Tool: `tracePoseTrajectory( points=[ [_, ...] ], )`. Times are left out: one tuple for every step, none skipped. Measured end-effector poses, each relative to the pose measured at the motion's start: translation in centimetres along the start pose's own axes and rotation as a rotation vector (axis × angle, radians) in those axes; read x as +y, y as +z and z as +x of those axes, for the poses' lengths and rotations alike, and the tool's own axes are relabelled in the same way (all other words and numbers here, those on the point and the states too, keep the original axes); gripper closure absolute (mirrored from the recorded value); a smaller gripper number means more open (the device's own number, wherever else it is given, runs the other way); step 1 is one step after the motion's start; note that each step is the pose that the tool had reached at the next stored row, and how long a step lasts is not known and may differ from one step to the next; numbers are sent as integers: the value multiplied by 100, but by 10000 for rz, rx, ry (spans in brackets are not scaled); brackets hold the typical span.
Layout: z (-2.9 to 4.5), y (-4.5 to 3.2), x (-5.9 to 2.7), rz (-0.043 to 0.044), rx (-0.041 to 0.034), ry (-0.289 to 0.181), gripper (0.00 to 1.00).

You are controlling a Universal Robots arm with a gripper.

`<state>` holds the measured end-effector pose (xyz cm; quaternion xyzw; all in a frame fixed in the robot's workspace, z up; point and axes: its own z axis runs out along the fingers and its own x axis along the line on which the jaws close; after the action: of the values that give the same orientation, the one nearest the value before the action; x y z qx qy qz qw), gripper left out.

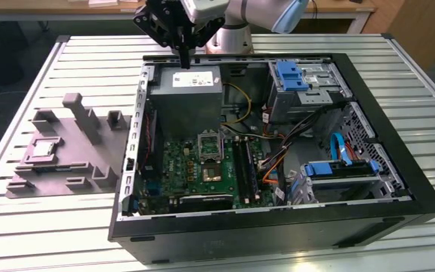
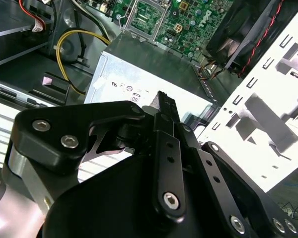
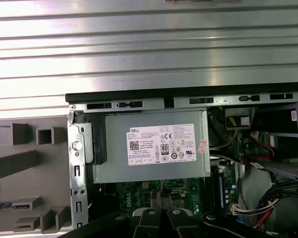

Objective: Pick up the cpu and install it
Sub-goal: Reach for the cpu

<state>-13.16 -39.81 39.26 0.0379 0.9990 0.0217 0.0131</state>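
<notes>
The cpu (image 1: 42,149), a small pale-rimmed square chip, lies flat in a recess of the grey plastic tray (image 1: 59,170) on the exterior view's left, outside the computer case. The green motherboard (image 1: 195,170) lies inside the open case, its metal-framed socket (image 1: 210,143) near the power supply box (image 1: 187,93). My gripper (image 1: 183,56) hangs above the far edge of that box, well away from the cpu, with its black fingers (image 2: 165,106) pressed together and nothing between them. The fingertips (image 3: 161,198) show over the motherboard edge in the first wrist view.
The black case (image 1: 278,226) holds drive bays with blue latches (image 1: 291,76), loose cables (image 1: 278,153) and a fan (image 2: 248,29). Tall raised blocks (image 1: 81,116) stand on the tray. Slatted metal table (image 1: 36,238) surrounds everything.
</notes>
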Motion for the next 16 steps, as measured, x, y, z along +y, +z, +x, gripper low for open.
tracePoseTrajectory(
  points=[
    [2, 0, 0, 0, 0, -1, 89],
    [6, 0, 0, 0, 0, 1, 89],
    [8, 0, 0, 1, 0, 0, 89],
    [9, 0, -1, 0, 0, -1, 89],
    [12, 0, -1, 0, 0, 0, 89],
    [15, 0, -1, 0, 0, 0, 89],
    [18, 0, -1, 0, 0, 1, 89],
    [20, 0, -1, 0, 0, 0, 89],
    [22, 0, -2, 0, 0, 0, 89],
    [24, 0, -2, 0, 0, 0, 89],
    [27, 0, -2, 0, 0, 0, 89],
    [30, 0, -2, 0, 0, 0, 89],
    [32, 1, -2, 0, 0, 0, 89],
    [35, 1, -3, 0, 0, 0, 89],
    [38, 1, -3, 0, 0, 0, 89],
    [40, 2, -3, 0, 0, 0, 89]
  ],
)
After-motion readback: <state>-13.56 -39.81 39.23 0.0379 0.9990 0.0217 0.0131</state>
